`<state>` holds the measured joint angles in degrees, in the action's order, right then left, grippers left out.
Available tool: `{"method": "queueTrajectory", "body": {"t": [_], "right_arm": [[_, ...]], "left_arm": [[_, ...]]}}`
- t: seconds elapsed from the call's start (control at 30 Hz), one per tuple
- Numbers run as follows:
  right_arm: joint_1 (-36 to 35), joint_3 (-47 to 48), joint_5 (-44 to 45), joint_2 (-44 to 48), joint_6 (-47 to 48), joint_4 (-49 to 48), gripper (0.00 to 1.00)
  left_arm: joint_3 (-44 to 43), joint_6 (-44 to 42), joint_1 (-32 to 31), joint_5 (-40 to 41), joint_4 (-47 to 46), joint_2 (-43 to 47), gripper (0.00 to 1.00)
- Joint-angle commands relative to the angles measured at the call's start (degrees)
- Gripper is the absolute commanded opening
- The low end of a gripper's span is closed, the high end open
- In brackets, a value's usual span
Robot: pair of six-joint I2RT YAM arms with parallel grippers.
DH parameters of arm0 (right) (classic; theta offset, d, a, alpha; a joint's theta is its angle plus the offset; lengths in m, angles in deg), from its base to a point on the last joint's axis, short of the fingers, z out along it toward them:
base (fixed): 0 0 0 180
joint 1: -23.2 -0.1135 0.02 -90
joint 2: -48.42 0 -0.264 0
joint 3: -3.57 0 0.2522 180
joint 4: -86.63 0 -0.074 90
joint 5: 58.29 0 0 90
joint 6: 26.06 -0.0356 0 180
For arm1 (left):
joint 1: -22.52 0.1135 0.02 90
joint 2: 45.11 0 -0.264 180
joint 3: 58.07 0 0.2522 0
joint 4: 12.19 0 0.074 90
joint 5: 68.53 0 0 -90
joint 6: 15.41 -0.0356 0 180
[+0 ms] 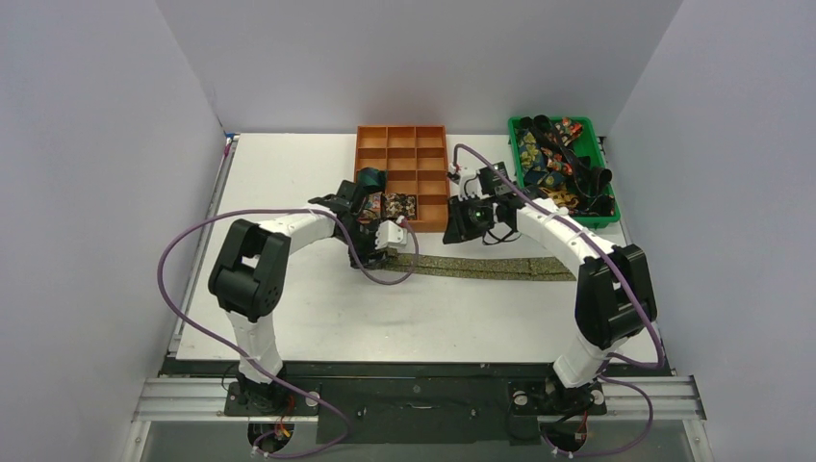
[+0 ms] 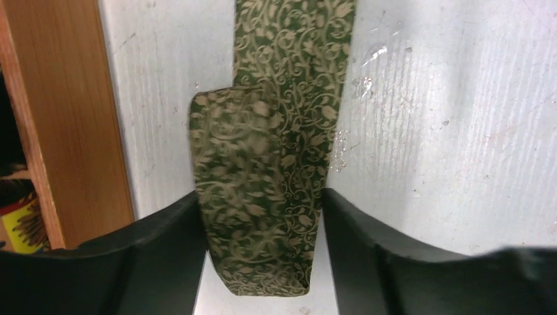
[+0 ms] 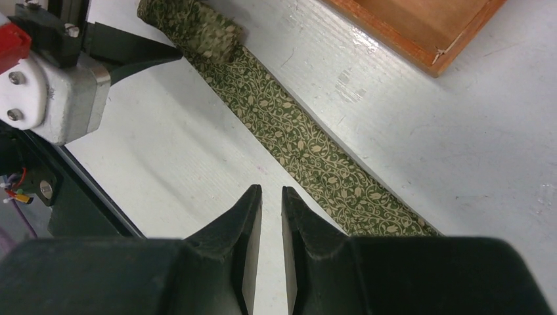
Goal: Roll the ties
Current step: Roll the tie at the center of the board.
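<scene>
Left wrist: L pincer (image 2: 261, 213) straddles tie (image 2: 292, 65).

Left arm (image 1: 289, 229) and right arm (image 1: 560, 231): white shells, black joints, black gripper fingers (image 3: 226, 262); purple cables (image 1: 165, 279) loop above the near edge of the bench (image 1: 318, 327).

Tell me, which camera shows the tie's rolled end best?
Right wrist: the rolled end shows sharp, as a small roll on the flat tie. Left wrist: closer but blurred, like a flap. Top: the left gripper covers it; only the strip shows.
</scene>
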<state>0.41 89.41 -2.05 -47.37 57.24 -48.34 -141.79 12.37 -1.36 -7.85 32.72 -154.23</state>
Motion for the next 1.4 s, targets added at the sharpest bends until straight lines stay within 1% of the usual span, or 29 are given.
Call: {"method": "queueTrajectory", "body": {"t": [0.0, 0.03, 0.07, 0.13, 0.17, 0.2, 0.23, 0.27, 0.33, 0.43, 0.47, 0.5, 0.53, 0.57, 0.6, 0.63, 0.67, 0.7, 0.73, 0.77, 0.8, 0.87, 1.0, 1.1, 1.23, 1.3, 1.37], "right_arm": [[0.83, -1.16, 0.55, 2.85, 2.78, 1.14, 0.15], [0.82, -1.33, 0.65, 2.87, 3.33, 1.46, 0.15], [1.04, -1.63, 0.72, 2.95, 4.41, 2.32, 0.15], [1.79, -2.12, 0.86, 2.97, 5.5, 3.46, 0.15], [2.62, -2.25, 0.92, 2.97, 6.03, 4.09, 0.15], [3.03, -2.41, 0.91, 3.0, 6.14, 4.39, 0.15], [4.14, -2.44, 0.94, 2.99, 7.02, 5.11, 0.15], [4.54, -2.26, 1.04, 3.0, 7.78, 5.64, 0.15], [5.28, -1.37, 2.05, 2.77, 11.12, 8.34, 0.15], [5.13, -0.35, 5.3, 2.95, 19.01, 12.35, 0.15], [4.82, -0.26, 6.17, 3.21, 20.63, 12.69, 0.17], [3.66, -0.22, 8.69, 3.4, 24.27, 12.97, 0.18], [2.81, -0.37, 10.06, 3.48, 26.16, 12.95, 0.23], [1.11, -0.8, 12.41, 3.56, 30.11, 12.35, 0.25], [-0.43, -1.19, 14.73, 3.71, 32.81, 11.46, 0.31], [-1.08, -2.17, 15.72, 3.82, 33.86, 9.1, 0.39], [-2.23, -2.62, 17.21, 3.79, 36.1, 7.32, 0.43], [-2.77, -3.05, 17.88, 3.27, 37.18, 6.75, 0.53], [-3.62, -3.14, 18.6, 2.86, 39.41, 6.16, 0.59], [-4.04, -3.06, 18.93, 1.85, 40.37, 5.95, 0.67], [-4.84, -2.83, 19.68, 0.67, 41.86, 5.77, 0.68], [-5.78, -2.14, 20.09, -1.14, 43.56, 5.88, 0.72], [-7.13, 0.22, 19.16, -5.14, 46.15, 8.56, 0.75], [-8.28, 0.97, 19.8, -7.09, 48.23, 9.69, 0.76], [-9.51, 1.59, 22.27, -9.8, 49.54, 9.78, 0.77], [-9.85, 1.48, 23.16, -11.07, 50.01, 10.12, 0.74], [-10.28, 0.53, 24.28, -11.39, 50.92, 10.3, 0.64]], "left_arm": [[-0.22, -3.83, -0.71, 3.06, 1.52, -1.25, 0.45], [0.49, -3.78, -0.77, 2.5, 1.78, -0.82, 0.4], [0.94, -3.83, -0.88, 2.33, 1.83, 0.1, 0.3], [2.43, -4.01, -1.29, 2.28, 1.73, 1.56, 0.21], [3.38, -4.0, -1.55, 2.35, 1.81, 1.9, 0.23], [3.53, -3.91, -1.71, 2.43, 1.94, 2.56, 0.35], [3.82, -3.94, -2.1, 2.71, 2.25, 2.84, 0.44], [3.97, -3.96, -2.29, 3.05, 2.42, 3.12, 0.57], [3.97, -3.62, -2.86, 3.48, 2.71, 3.2, 0.66], [2.78, -2.45, -3.26, 3.26, 3.3, 2.74, 0.67], [2.4, -1.74, -3.23, 2.81, 3.89, 2.46, 0.66], [2.07, -1.45, -2.98, 2.57, 4.16, 2.35, 0.64], [2.05, -1.23, -2.5, 1.67, 4.55, 2.25, 0.64], [2.16, -1.19, -2.1, 0.99, 4.62, 2.58, 0.63], [2.6, -1.18, -1.25, -0.39, 4.57, 2.85, 0.64], [2.79, -1.13, -0.73, -1.14, 4.55, 3.72, 0.67], [3.37, -0.84, 0.52, -3.01, 4.18, 4.43, 0.7], [3.75, -0.17, 1.21, -5.31, 3.23, 5.82, 0.8], [4.58, 0.13, 2.7, -6.54, 2.78, 6.67, 0.92], [5.4, 0.9, 4.24, -8.78, 1.89, 8.38, 0.97], [5.73, 1.24, 4.87, -9.72, 1.5, 9.18, 0.98], [6.75, 2.61, 6.63, -11.01, 0.47, 12.28, 0.97], [9.33, 6.26, 11.03, -11.87, -3.5, 16.61, 0.97], [10.39, 8.38, 14.85, -12.86, -5.42, 18.66, 0.97], [11.64, 10.67, 16.95, -12.55, -6.5, 20.66, 0.97], [12.3, 11.71, 17.45, -12.29, -6.63, 21.26, 0.97], [13.01, 12.95, 17.77, -11.86, -7.23, 21.61, 0.97]]}}
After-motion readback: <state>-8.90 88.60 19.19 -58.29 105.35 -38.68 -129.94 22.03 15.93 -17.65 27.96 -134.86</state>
